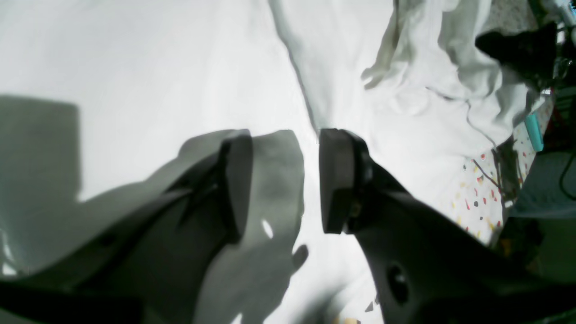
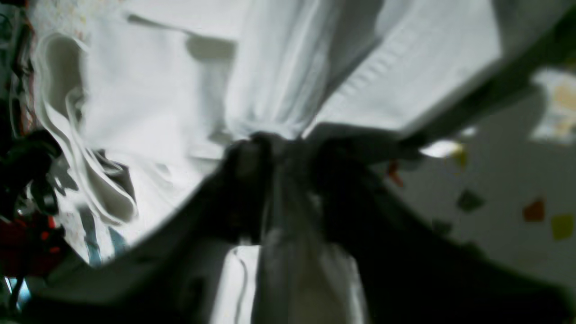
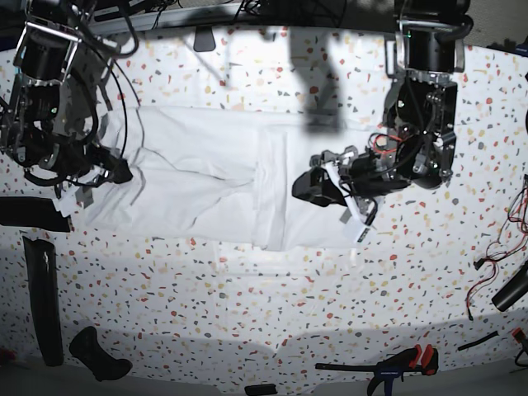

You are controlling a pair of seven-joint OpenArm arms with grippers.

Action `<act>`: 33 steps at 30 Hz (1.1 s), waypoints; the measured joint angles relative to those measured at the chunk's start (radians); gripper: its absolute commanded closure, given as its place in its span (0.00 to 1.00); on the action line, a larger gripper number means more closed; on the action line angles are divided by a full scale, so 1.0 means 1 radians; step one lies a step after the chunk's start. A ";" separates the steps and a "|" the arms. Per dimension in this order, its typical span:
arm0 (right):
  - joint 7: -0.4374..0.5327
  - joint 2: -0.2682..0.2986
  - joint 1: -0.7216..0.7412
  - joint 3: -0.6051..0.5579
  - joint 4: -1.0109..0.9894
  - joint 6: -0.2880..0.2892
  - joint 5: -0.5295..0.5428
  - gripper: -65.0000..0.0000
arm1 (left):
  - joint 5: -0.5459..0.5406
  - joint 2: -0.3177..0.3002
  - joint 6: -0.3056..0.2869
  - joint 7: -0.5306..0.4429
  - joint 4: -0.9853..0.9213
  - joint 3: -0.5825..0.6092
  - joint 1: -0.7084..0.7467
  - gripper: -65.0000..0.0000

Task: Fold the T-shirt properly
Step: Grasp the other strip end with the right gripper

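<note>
I'm seeing the T-shirt (image 3: 214, 186) lying spread across mid-frame of the base view on the speckled table (image 3: 247, 305). I'm pinching a bunched edge w/ the right gripper (image 2: 279, 148) at frame left; cloth could be slipping out if pulled. The left gripper (image 1: 283, 180) is hovering released, holding nothing, so a one-sided pull is risking a skewed fold.

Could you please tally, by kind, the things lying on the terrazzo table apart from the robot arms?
White T-shirt: 1
Bar clamp with red trigger: 1
Long flat black strip: 2
Black handle-shaped part: 1
Total of these: 5
</note>
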 measured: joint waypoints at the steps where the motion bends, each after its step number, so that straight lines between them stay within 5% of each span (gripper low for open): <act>1: 0.000 -0.002 0.000 0.000 0.000 0.000 -0.001 0.98 | 0.000 0.000 0.000 0.000 0.000 0.000 0.000 0.63; 21: -0.029 -0.005 0.098 -0.001 0.008 -0.001 0.028 1.00 | 0.075 0.000 -0.002 -0.009 0.000 0.000 0.000 0.63; 33: -0.040 -0.016 0.095 -0.004 0.230 -0.001 0.102 1.00 | 0.198 0.001 -0.003 -0.162 0.002 0.002 0.066 0.63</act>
